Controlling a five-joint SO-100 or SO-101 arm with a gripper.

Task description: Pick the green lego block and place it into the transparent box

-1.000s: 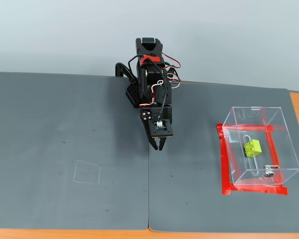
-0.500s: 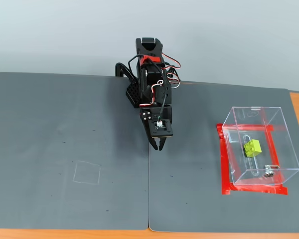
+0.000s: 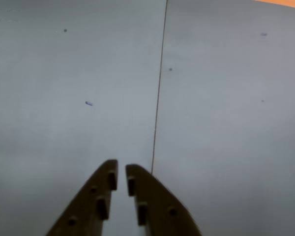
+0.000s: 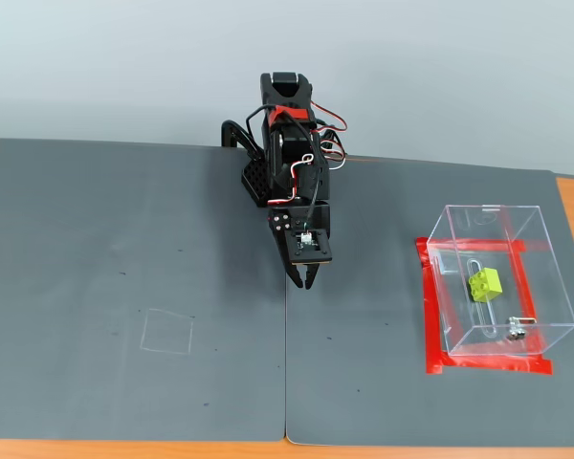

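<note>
Tabletop (image 4: 124,239): covered by two dark grey mats that meet at a seam running down from beneath the arm; a faint square outline is drawn well to the left of that seam in the fixed view
Transparent box (image 4: 545,287): stands inside a red tape frame (image 4: 429,316), likely marking its fixed spot, far right of the seam
Arm (image 4: 287,143): folded back over its base, seemingly parked, task apparently complete
Gripper (image 4: 304,283): tips nearly together with a thin gap, holding nothing, poised over the seam (image 3: 160,83)
Green lego block (image 4: 484,284): resting inside the box, well apart from the gripper, to its right
</note>
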